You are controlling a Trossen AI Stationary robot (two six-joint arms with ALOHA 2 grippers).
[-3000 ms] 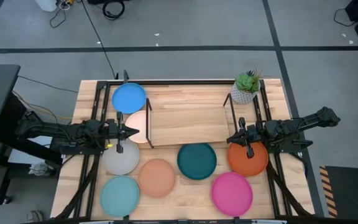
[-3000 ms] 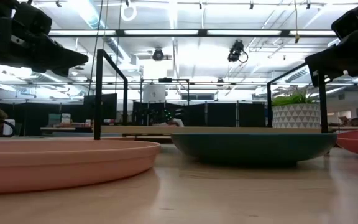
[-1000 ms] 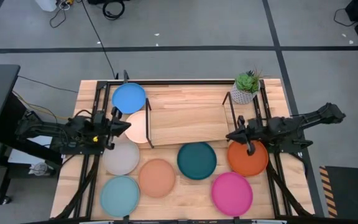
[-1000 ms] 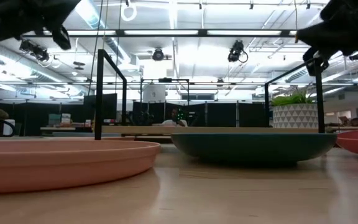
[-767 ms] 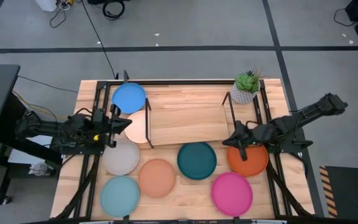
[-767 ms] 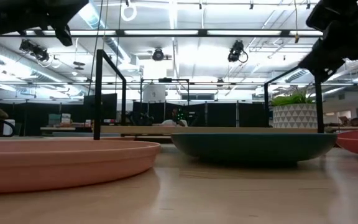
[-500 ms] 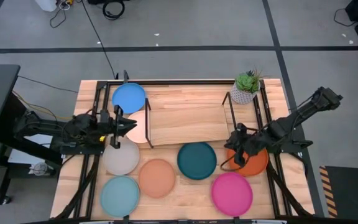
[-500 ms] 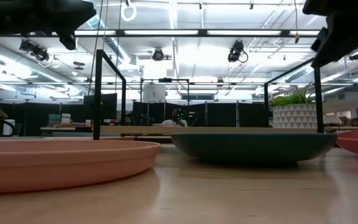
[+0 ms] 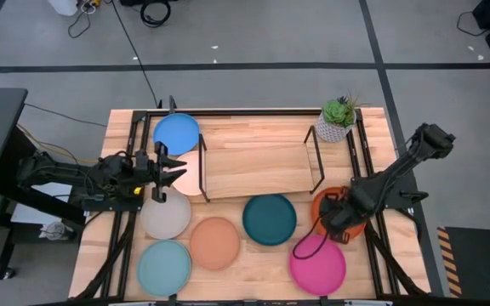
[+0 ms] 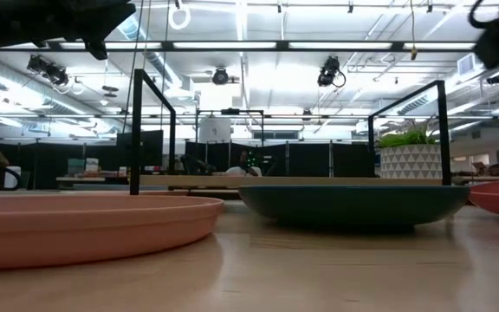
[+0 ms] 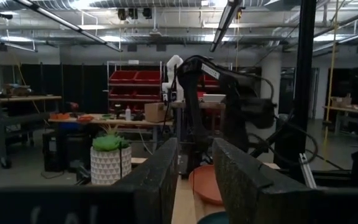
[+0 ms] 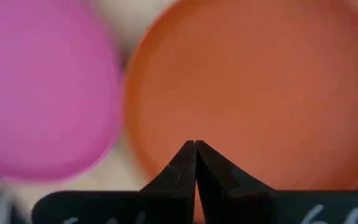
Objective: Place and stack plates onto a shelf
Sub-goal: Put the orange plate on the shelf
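Observation:
Eight plates lie flat on the tabletop: bright blue, cream, grey, light teal, salmon, dark teal, orange and magenta. The shelf stands at the far middle with nothing on it. My left gripper is open and level at the cream plate's left edge, above it. My right gripper is shut and points down over the orange plate's near-left part, clear above it. The magenta plate lies beside it.
A potted plant stands at the shelf's far right corner. Black rails run along both sides of the tabletop. The shelf's black wire end frames rise at each end. In the low view the salmon plate and the dark teal plate lie close.
My right gripper has swung from level beside the shelf's right frame toward the table's near edge. It has tipped to point down over the orange plate's near-left part. The plates have not moved.

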